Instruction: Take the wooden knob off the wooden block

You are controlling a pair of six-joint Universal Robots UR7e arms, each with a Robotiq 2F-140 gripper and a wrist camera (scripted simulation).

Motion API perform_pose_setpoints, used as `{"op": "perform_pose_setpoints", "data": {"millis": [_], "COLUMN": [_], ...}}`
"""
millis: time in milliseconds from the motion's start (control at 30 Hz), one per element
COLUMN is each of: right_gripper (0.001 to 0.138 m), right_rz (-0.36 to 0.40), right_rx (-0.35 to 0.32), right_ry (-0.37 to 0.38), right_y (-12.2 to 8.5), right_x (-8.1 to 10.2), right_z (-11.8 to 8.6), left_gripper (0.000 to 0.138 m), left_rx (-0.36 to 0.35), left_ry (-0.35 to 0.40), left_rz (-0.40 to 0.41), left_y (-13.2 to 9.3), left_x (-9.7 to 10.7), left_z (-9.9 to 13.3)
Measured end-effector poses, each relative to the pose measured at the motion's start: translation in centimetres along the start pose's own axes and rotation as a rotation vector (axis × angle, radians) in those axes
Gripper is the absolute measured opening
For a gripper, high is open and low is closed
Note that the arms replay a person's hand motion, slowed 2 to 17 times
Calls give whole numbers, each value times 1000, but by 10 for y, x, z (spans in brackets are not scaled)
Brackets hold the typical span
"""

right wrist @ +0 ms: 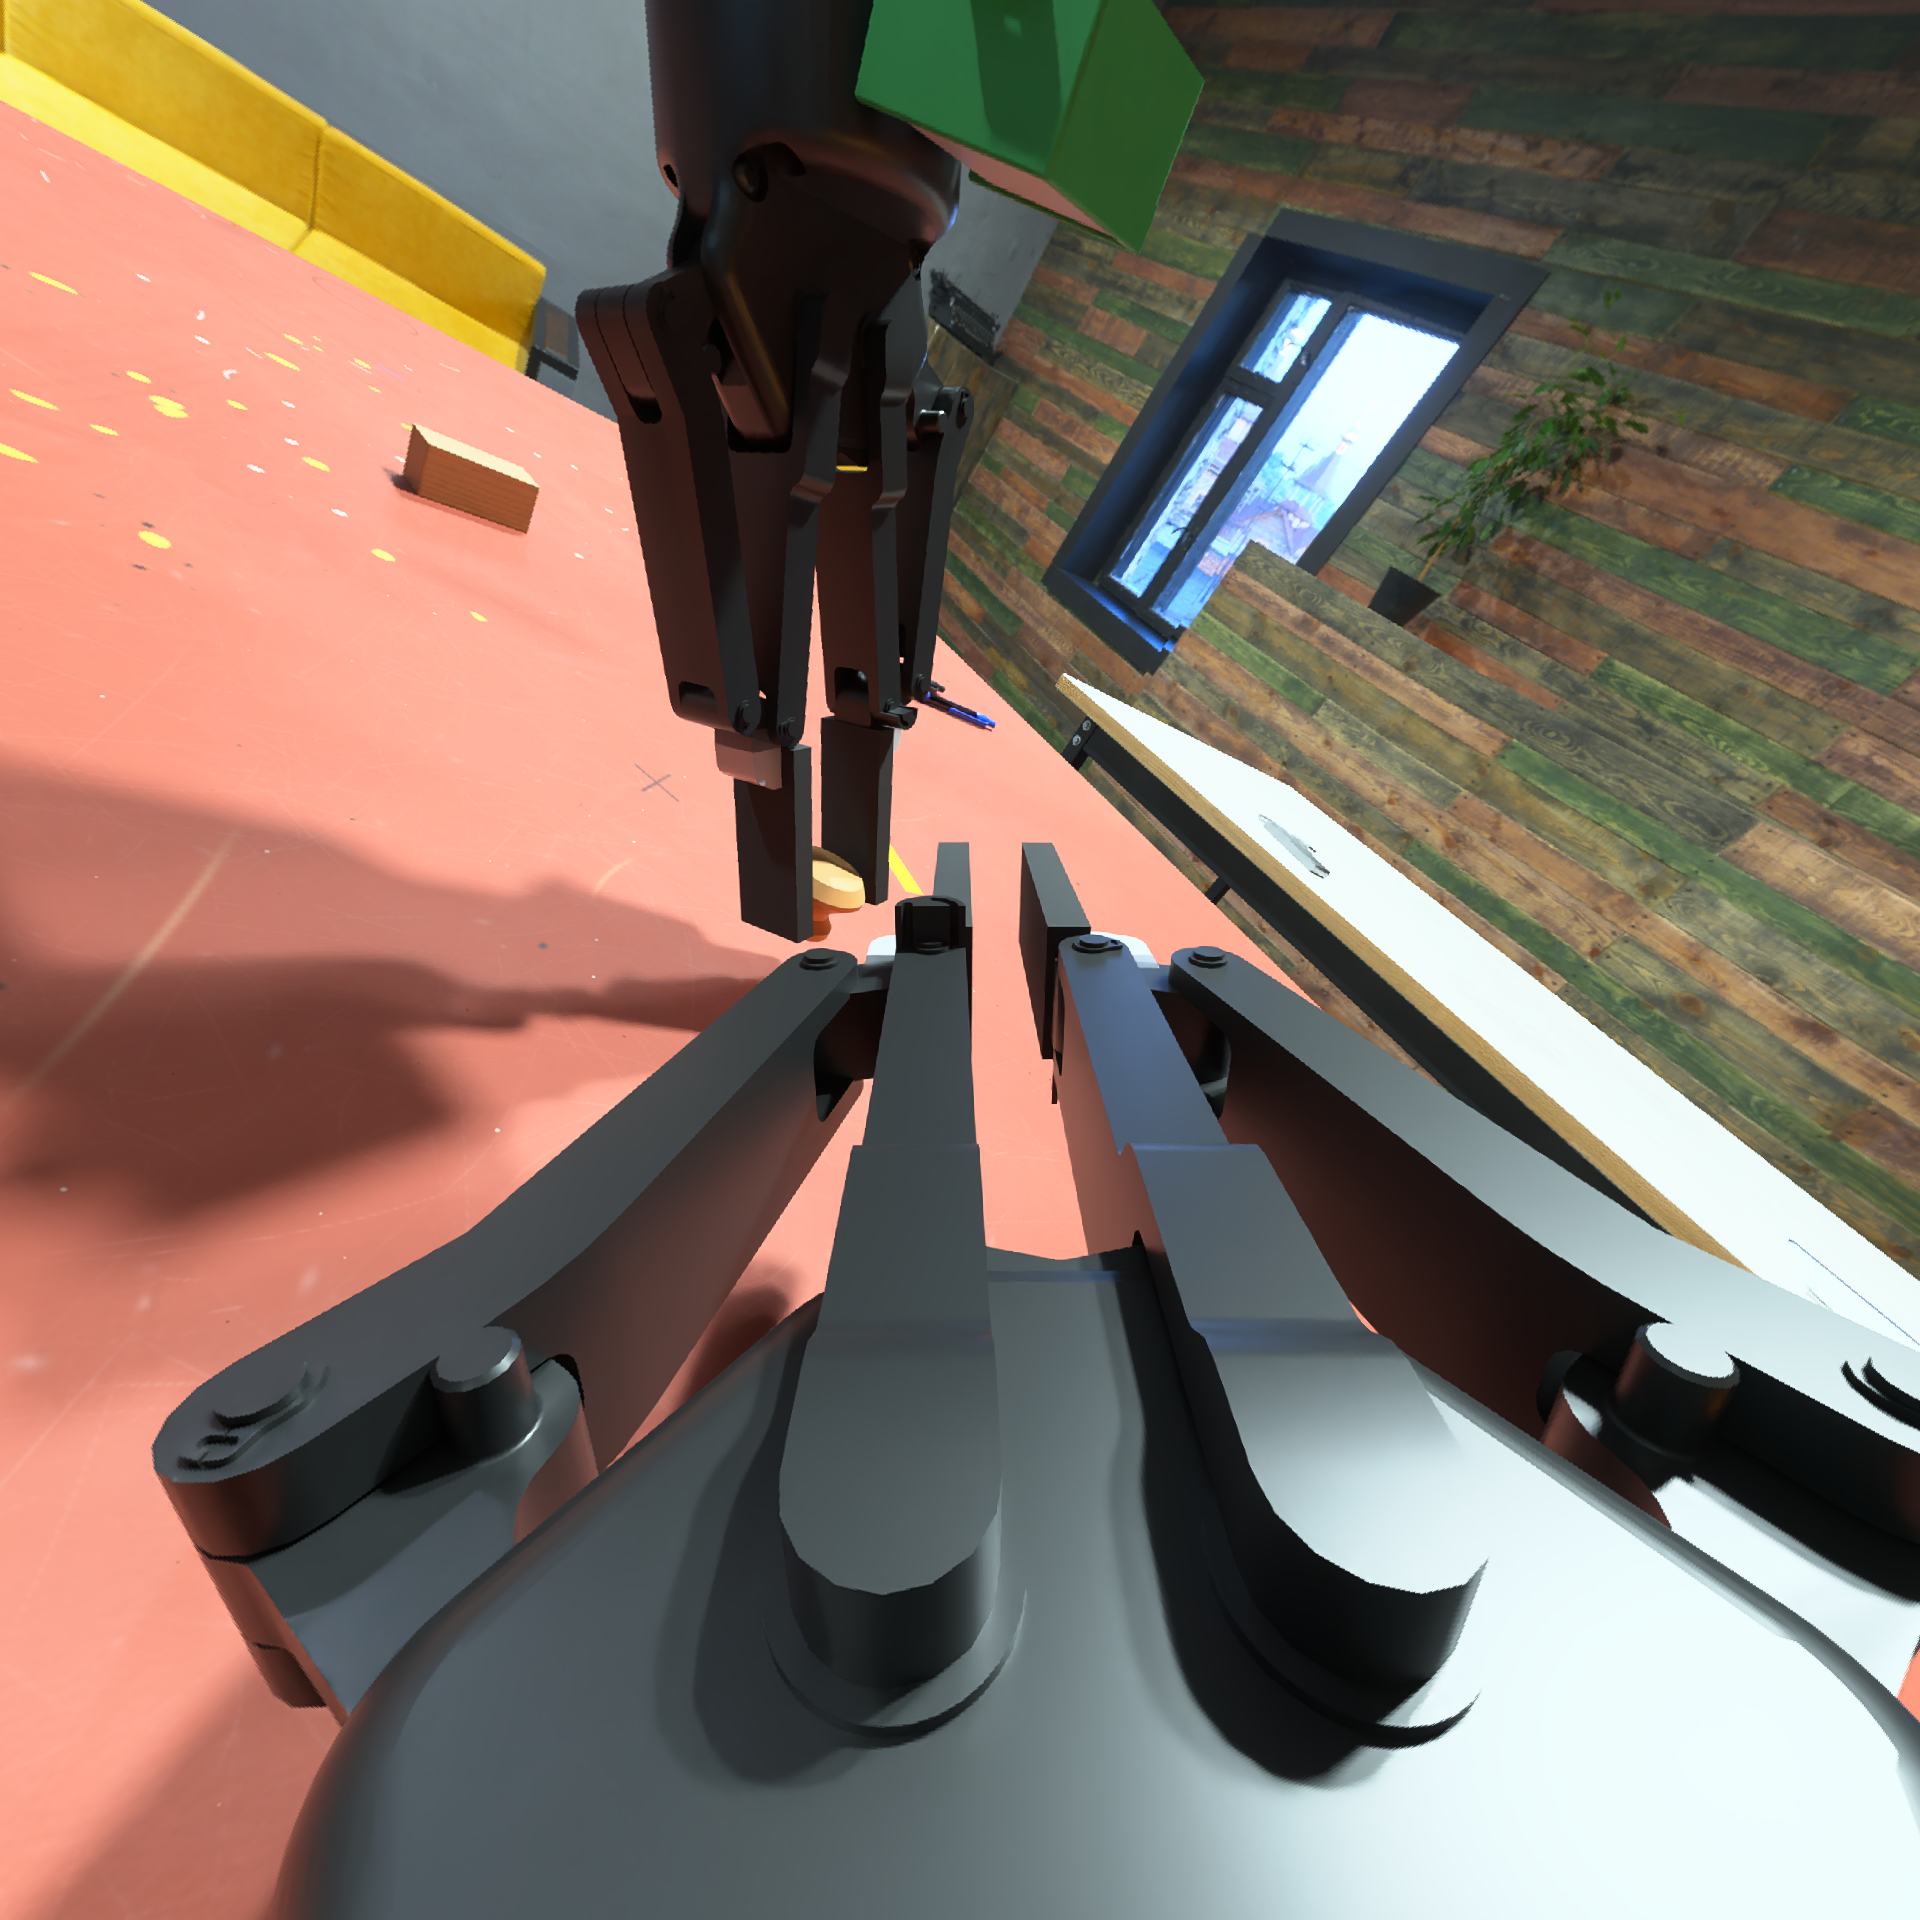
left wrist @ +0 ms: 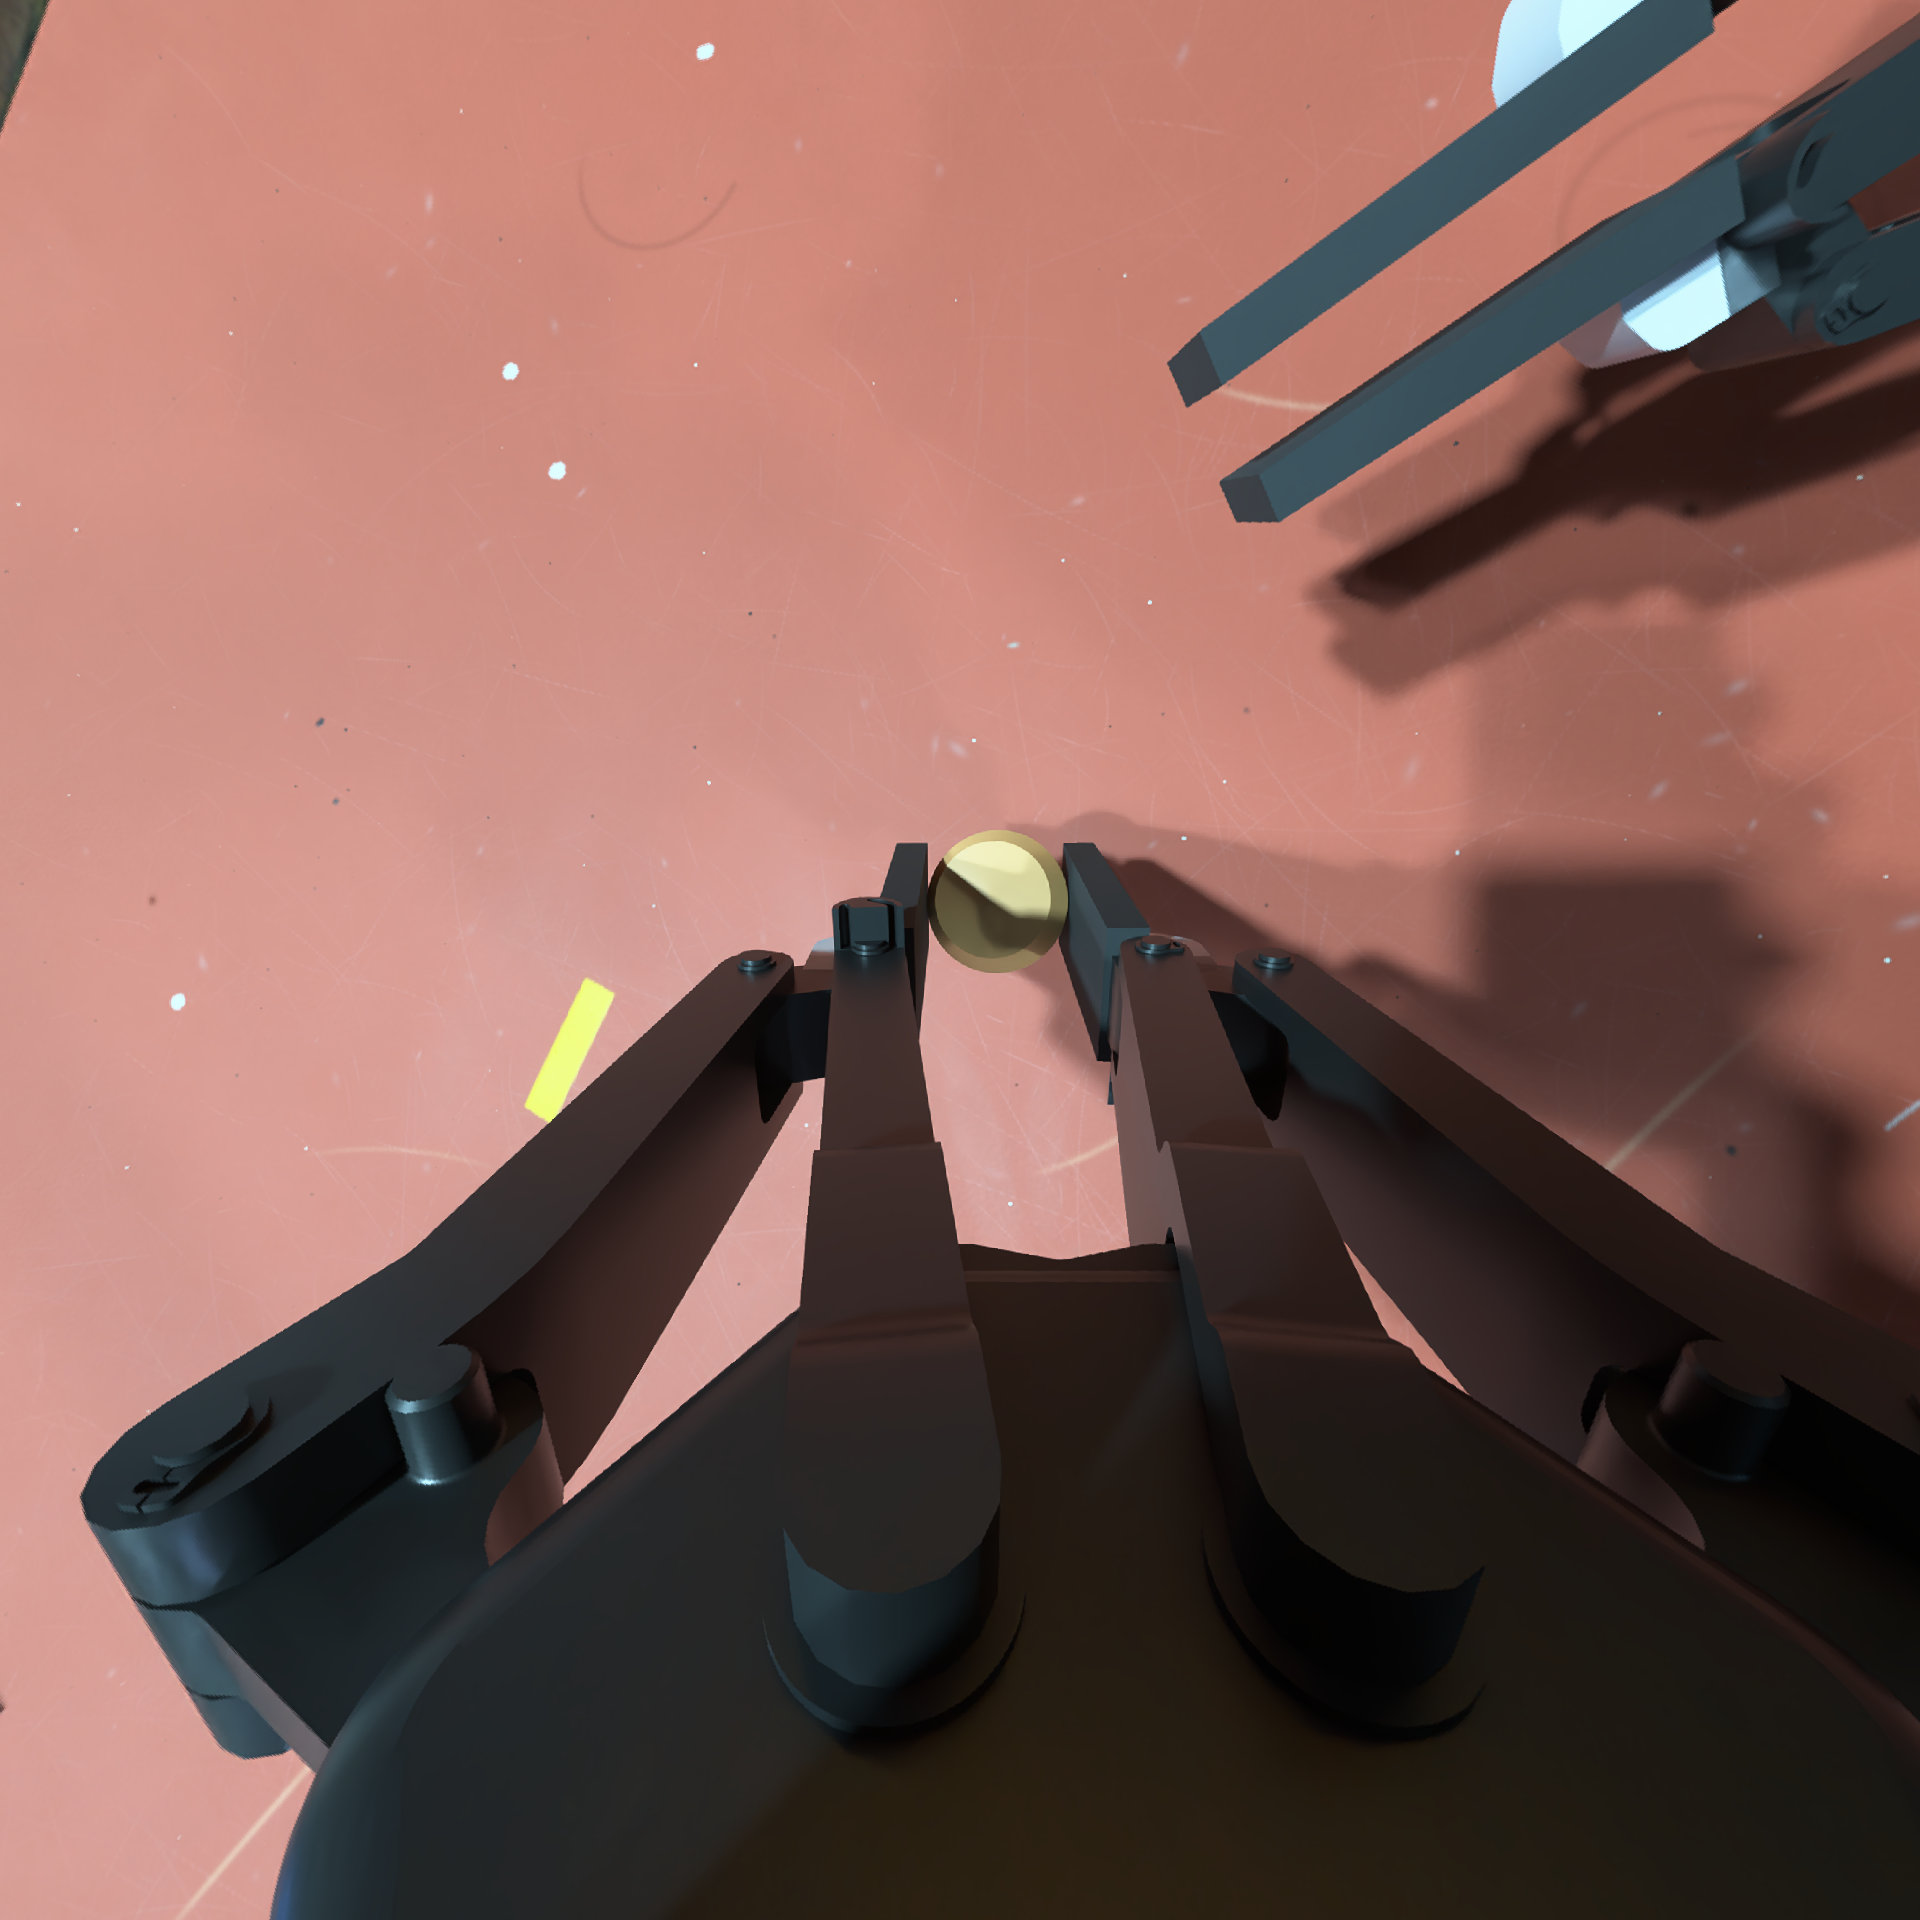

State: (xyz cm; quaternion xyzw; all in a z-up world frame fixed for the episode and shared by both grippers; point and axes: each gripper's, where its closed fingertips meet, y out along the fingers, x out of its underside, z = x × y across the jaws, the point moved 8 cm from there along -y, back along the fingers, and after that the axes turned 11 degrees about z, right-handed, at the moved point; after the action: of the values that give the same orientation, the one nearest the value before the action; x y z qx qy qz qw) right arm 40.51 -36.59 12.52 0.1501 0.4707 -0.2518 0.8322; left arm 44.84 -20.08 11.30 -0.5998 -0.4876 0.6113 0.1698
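Left gripper [right wrist: 821, 883] pinches wooden knob [right wrist: 837, 885] above the table [right wrist: 312, 727]. Wooden block [right wrist: 470, 478] well behind it. Right gripper [right wrist: 992, 883] beside knob, fingers narrowly apart, empty.

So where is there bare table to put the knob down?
The left gripper holds the wooden knob. Bare table spreads ahead and to its left, past the yellow strip. The upper right is crowded by the right gripper. The wooden block lies far off, with bare surface around it.

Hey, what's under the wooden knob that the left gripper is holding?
Only bare pink table. The left gripper holds the wooden knob clear of the wooden block, which lies farther off. The knob's head hides the spot directly below.
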Motion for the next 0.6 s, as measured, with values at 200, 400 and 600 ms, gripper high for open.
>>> {"op": "perform_pose_setpoints", "data": {"millis": [200, 400, 600], "right_gripper": [13, 13, 13], "right_rz": [0, 1, 2], "right_rx": [-2, -3, -4], "right_ry": [0, -1, -3], "right_y": [0, 1, 1], "right_x": [0, 0, -1], "right_z": [0, -1, -1], "left_gripper": [34, 34, 34], "left_rx": [-4, -8, -9], "left_ry": [10, 15, 12], "left_rz": [-15, -17, -9], "left_y": [1, 1, 2], "left_x": [2, 3, 3], "left_z": [0, 0, 0]}}
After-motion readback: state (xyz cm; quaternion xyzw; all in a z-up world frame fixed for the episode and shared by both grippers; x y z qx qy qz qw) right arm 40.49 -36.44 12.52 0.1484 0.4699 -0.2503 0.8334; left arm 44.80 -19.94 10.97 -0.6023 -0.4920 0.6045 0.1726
